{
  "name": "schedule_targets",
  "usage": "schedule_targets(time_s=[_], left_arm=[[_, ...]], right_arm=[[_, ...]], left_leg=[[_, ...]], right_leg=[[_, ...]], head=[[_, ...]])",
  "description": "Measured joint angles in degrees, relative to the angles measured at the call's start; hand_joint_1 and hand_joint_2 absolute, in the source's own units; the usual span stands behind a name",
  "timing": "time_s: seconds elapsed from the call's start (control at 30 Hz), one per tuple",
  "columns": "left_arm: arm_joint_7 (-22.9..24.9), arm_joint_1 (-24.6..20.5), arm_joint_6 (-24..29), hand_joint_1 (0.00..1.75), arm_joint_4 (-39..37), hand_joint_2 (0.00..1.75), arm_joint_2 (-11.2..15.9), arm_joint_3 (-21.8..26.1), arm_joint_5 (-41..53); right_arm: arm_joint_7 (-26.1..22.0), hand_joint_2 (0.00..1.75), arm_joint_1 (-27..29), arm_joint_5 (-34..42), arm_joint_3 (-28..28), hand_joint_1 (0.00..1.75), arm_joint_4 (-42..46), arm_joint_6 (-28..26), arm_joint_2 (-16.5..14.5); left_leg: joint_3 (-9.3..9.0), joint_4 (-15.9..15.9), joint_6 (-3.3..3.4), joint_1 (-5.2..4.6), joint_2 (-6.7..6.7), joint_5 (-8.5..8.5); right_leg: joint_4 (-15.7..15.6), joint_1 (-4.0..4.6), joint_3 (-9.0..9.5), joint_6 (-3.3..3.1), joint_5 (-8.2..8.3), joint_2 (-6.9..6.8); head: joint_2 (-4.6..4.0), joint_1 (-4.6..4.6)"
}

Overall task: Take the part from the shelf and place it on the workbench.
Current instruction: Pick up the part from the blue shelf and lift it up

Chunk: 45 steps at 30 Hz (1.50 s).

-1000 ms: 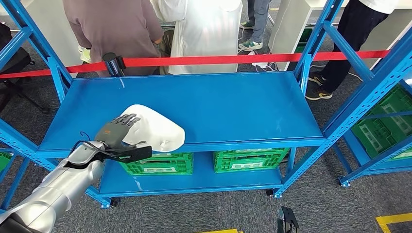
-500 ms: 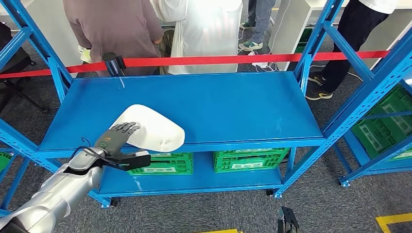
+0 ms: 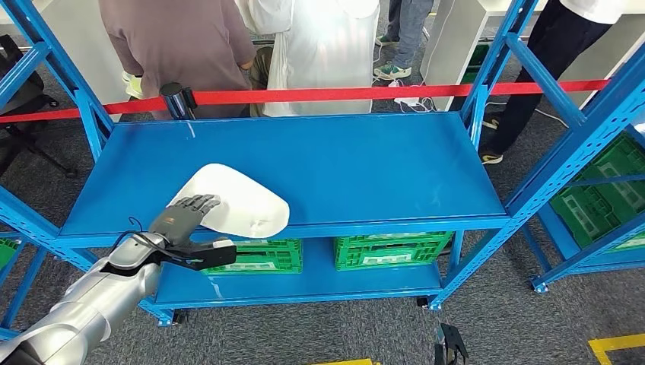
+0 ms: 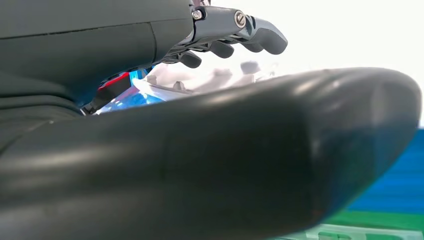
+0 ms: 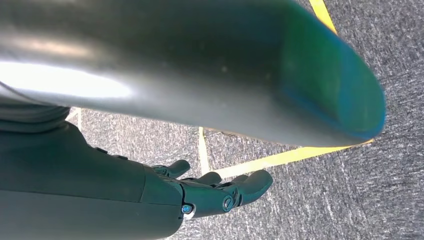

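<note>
A white, rounded plastic part [image 3: 239,196] lies on the blue shelf [image 3: 342,163], near its front left edge. My left hand [image 3: 182,217] reaches it from the front left. The fingers lie over the part's left edge and the thumb [image 3: 207,252] juts out below the shelf's front lip. In the left wrist view the dark fingers [image 4: 250,32] hover just above the white part [image 4: 210,80], with the thumb [image 4: 225,160] well apart from them. My right hand [image 5: 210,192] hangs over grey carpet with nothing in it, fingers loosely bent.
Two green crates [image 3: 392,249] stand on the lower shelf. A red barrier tape [image 3: 342,93] on a black post [image 3: 173,97] runs behind the rack, with several people standing beyond it. Another blue rack with green crates [image 3: 608,190] is at the right.
My left hand has drawn back and down a little, from further over the part to its left edge. The part has not moved.
</note>
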<state>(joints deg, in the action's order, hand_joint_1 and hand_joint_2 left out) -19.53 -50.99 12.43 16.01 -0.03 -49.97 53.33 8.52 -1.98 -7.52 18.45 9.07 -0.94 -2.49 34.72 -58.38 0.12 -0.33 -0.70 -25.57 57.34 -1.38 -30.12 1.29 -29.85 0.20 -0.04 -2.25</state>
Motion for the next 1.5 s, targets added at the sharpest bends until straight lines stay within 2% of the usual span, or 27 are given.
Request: schedule_targets(time_s=[0.07,0.2,0.53,0.83,1.2,1.5], left_arm=[[0.01,0.28,-0.05,0.00,-0.01,0.00,-0.02,-0.07,0.12],[-0.22,1.01,0.01,0.00,-0.02,1.75,-0.32,-0.08,-0.32],[-0.55,1.63,0.44,0.00,-0.03,1.75,-1.89,-0.08,-1.64],[-1.57,2.17,6.89,0.00,0.08,1.75,-4.32,0.50,-6.26],[-1.31,3.17,10.31,0.00,0.25,1.75,-7.49,1.96,-8.66],[-0.73,3.24,12.14,0.00,0.43,1.75,-8.47,2.43,-9.15]], right_arm=[[0.01,0.00,0.00,0.04,0.02,0.00,0.00,-0.10,0.00],[0.04,0.00,0.00,0.24,0.26,0.00,0.00,-0.42,0.00],[0.03,0.00,-0.01,0.31,0.97,0.00,0.00,-0.44,0.00],[-0.49,0.00,-0.02,0.19,1.39,0.00,0.00,-0.39,0.00],[-0.56,0.00,-0.04,-0.49,1.41,0.00,0.00,-0.41,0.00],[-0.81,0.00,-0.03,-0.56,1.46,0.00,0.00,-0.55,0.00]], left_leg=[[0.00,0.00,0.00,0.00,0.00,0.00],[0.00,0.00,0.00,0.00,0.00,0.00],[0.00,0.00,0.00,0.00,0.00,0.00],[0.01,0.00,0.00,-0.01,-0.01,-0.01],[0.00,0.00,-0.01,-0.01,-0.01,-0.01],[0.00,0.00,-0.01,-0.01,-0.01,-0.01]], right_leg=[[0.00,0.00,0.00,0.00,0.00,0.00],[0.00,0.00,-0.01,0.00,0.00,-0.01],[0.00,0.00,-0.01,0.00,0.00,-0.01],[-0.01,-0.01,-0.01,0.00,-0.01,-0.02],[-0.01,0.00,-0.01,0.00,-0.01,-0.02],[0.00,0.00,-0.01,0.00,-0.01,-0.02]], head=[[0.00,-0.01],[0.00,0.00],[0.00,0.00],[0.00,-0.02],[0.00,-0.01],[0.00,0.00]])
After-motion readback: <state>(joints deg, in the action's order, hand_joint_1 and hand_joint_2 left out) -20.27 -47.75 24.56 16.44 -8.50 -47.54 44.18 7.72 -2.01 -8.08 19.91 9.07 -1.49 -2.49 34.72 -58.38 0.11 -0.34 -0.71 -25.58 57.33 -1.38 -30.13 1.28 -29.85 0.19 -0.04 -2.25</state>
